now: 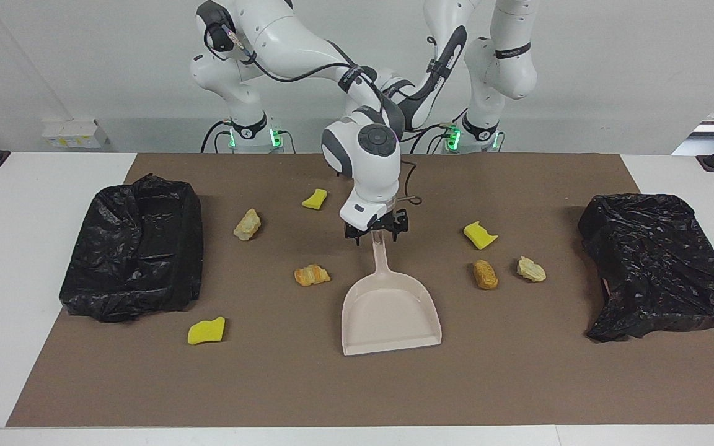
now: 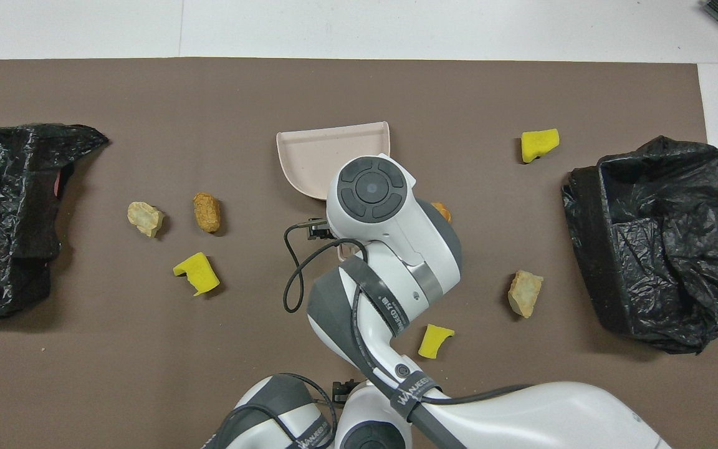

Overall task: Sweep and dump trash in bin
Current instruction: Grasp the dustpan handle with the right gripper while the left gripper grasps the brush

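The right end effector (image 1: 375, 233), fingers spread wide, straddles the beige dustpan (image 1: 390, 313) handle mid-surface. The left end effector's state cannot be told. Trash (image 1: 312, 274) lies scattered around the dustpan. An off-centre grip could make the pan swing out.

The right arm reaches in over the brown mat (image 2: 209, 93) and hides the beige dustpan's (image 2: 328, 149) handle. Toward the left arm's end lie a tan lump (image 2: 145, 218), an orange lump (image 2: 207, 212) and a yellow sponge scrap (image 2: 197, 273), near a black bin bag (image 2: 10, 212). The second bin bag (image 2: 652, 243) sits at the right arm's end.
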Robot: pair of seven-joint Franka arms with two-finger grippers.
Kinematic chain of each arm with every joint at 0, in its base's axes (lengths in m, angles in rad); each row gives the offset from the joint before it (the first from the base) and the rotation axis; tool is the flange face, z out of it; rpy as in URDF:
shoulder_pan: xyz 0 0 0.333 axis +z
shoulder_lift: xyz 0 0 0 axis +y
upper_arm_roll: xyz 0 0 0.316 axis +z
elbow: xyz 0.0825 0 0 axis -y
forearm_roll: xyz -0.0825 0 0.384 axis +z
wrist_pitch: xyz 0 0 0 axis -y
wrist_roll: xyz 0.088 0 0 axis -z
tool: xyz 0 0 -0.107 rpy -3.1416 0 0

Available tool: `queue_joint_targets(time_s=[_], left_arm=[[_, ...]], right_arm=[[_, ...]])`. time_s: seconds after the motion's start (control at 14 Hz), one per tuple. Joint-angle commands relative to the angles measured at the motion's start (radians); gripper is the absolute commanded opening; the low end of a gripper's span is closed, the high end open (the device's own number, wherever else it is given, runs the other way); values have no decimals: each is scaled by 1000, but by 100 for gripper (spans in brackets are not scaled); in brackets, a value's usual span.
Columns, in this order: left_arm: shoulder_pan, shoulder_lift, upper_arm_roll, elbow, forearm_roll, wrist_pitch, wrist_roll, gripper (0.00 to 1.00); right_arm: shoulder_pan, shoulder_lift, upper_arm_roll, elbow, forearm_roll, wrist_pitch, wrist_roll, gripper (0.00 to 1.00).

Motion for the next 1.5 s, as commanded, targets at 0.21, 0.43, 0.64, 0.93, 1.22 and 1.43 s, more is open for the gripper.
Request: queue_joint_targets(time_s=[0.21,0.43,0.64,0.93,1.22,1.43], left_arm=[[-5,-52,11,-9,-6,-50,-51,34],[-4,-59,12,-10,-6,-97,-50,0],[13,-71,20,-10,-6,-137,-50,0],[61,-135,20,-19,-2,-206,-41,0],[165,-167,21,-52,12,-253,7,0],[292,-186,21,-38,56,-310,71,0]], right_arm=[[-11,2,2,-18,55,14,-37,43],[-13,2,2,-14,67,12,-35,0],[-13,1,0,-1,47,18,-48,0],[-48,-30,-3,16,47,15,-176,0],[-147,-100,-5,11,47,-5,-427,0],[-234,-131,-3,19,52,-53,-682,0]])
